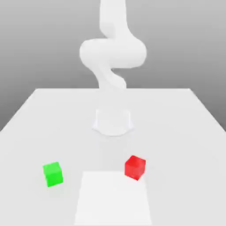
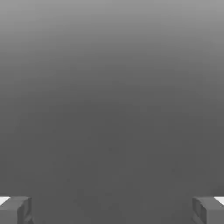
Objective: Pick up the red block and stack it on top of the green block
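Note:
The red block [image 1: 135, 167] sits on the white table [image 1: 185, 132], toward the exterior view's right and near the front. Toward the exterior view's left, at about the same depth, lies the green block [image 1: 53, 174], well apart from the red one. My gripper [image 2: 112, 211] is open. Its two grey fingertips [image 2: 15, 210] stand far apart with nothing between them, and behind them is only plain grey background. The white arm [image 1: 112, 50] rises from its round base [image 1: 113, 121] behind the blocks and leaves the frame at the top.
A pale flat rectangle [image 1: 113, 198] lies on the table at the front, between the two blocks. The table's far edge runs behind the arm's base.

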